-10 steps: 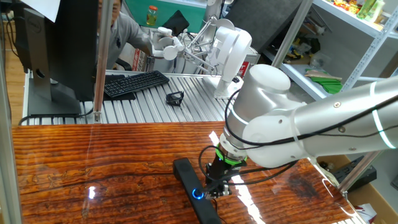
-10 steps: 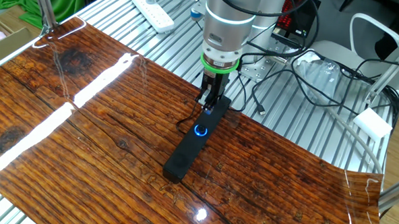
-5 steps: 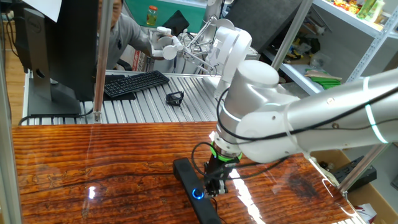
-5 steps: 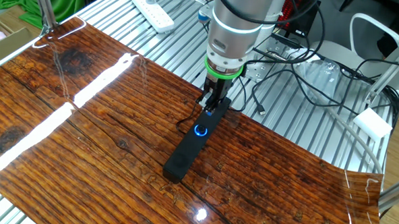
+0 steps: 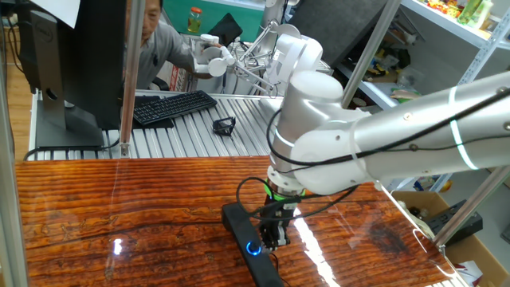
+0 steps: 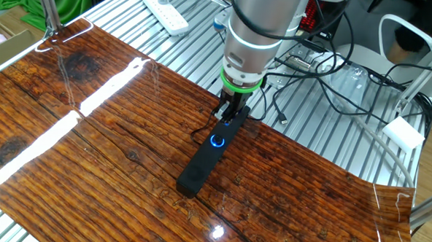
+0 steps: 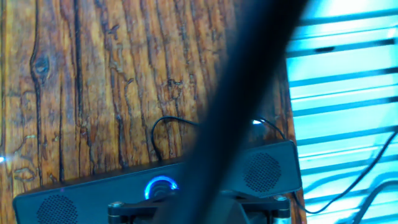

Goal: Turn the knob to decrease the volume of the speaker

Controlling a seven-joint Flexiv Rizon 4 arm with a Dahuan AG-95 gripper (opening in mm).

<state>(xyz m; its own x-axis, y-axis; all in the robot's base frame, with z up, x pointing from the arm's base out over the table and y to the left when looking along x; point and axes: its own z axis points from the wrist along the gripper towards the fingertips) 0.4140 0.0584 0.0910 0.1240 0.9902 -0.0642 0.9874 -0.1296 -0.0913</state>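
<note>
While the gripper [image 6: 229,114] hangs near the knob [image 6: 217,141] — speaker [image 6: 209,155] flat on wood

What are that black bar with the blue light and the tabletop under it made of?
The speaker looks like matte black plastic: dull, with fine perforated grilles in the hand view. Its knob is dark with a glowing blue ring, material unclear. The table looks like glossy varnished wood or a wood-look film: strong grain, knots, bright reflections.

Your arm bends steeply down, wrist vertical; the gripper [image 6: 228,113] points straight down, its fingers [image 5: 275,237] hard to read.
</note>
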